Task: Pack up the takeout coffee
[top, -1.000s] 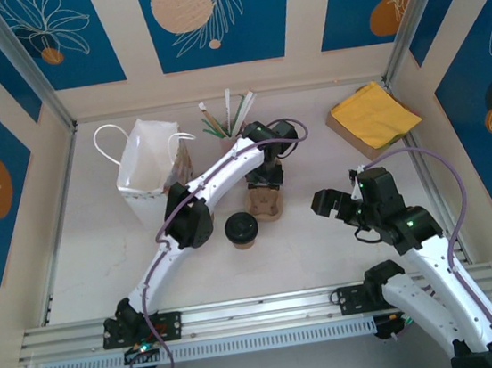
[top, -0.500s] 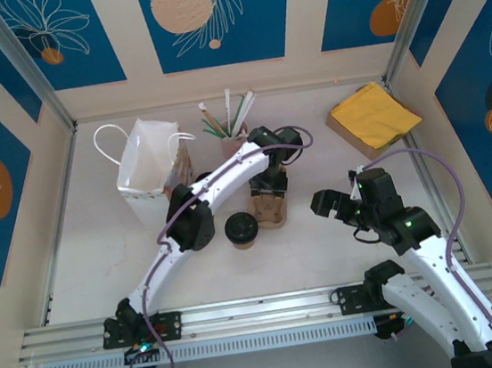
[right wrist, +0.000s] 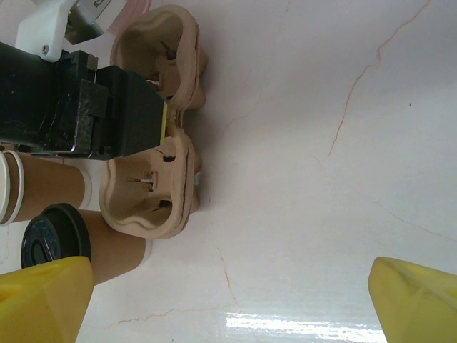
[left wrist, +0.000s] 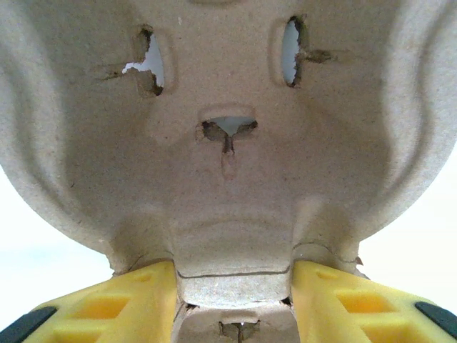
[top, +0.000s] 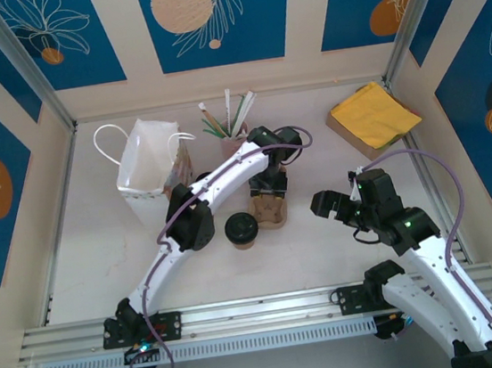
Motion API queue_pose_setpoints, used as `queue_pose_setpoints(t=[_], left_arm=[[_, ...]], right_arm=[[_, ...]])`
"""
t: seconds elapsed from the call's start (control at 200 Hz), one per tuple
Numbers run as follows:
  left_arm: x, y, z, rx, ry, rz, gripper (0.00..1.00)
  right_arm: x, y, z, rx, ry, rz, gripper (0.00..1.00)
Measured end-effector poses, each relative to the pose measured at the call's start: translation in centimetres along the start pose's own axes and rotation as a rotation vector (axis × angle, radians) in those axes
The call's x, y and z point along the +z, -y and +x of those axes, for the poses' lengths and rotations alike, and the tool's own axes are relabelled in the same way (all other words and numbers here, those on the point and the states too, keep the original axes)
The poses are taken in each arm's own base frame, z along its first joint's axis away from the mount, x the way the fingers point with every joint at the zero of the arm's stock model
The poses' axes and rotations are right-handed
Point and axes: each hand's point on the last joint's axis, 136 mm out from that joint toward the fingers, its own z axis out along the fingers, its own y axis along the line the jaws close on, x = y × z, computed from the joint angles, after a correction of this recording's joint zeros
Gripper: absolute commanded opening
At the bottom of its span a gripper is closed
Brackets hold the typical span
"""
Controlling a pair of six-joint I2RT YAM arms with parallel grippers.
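The takeout coffee (top: pixel 241 229), a brown paper cup with a black lid, stands at the table's middle; in the right wrist view this takeout coffee (right wrist: pixel 56 240) is at lower left. Just right of it sits a pulp cup carrier (top: pixel 268 208) with two wells. My left gripper (top: pixel 267 184) comes down on it from above, and in the left wrist view the left gripper (left wrist: pixel 234 294) is shut on the middle ridge of the carrier (left wrist: pixel 228 179). My right gripper (top: pixel 324 203) hangs open to the right of the carrier (right wrist: pixel 148 191), with nothing between its yellow fingers (right wrist: pixel 43 299).
A white paper bag (top: pixel 148 167) with handles stands at the back left. A cup of straws and stirrers (top: pixel 228 122) is behind the carrier. Yellow napkins (top: pixel 372 115) lie on a box at the back right. A second brown cup (right wrist: pixel 43 187) with a white rim stands beside the coffee.
My left gripper and the carrier have shifted slightly toward the front. The right arm has barely moved.
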Motion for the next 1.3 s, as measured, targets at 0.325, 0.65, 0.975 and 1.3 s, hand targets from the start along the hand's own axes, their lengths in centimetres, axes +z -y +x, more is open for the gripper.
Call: queue_pose_setpoints(t=[0.325,0.65,0.975,1.3], left_arm=[[-0.40,0.03,-0.39,-0.003,0.016,0.006,0.45],[-0.17,-0.14,-0.45,-0.007,0.010,0.003,0.45],[0.13,-0.10,-0.34,-0.006,0.001,0.003,0.34],[-0.14,-0.04,-0.35,-0.008,0.004,0.008,0.31]], right_arm=[[0.00,-0.01,0.00,0.000,0.000,0.000,0.99],[0.00,0.02,-0.02,0.001,0.001,0.000,0.99],[0.01,0.04,0.00,0.002,0.000,0.001,0.99],[0.01,0.04,0.00,0.002,0.000,0.001,0.99]])
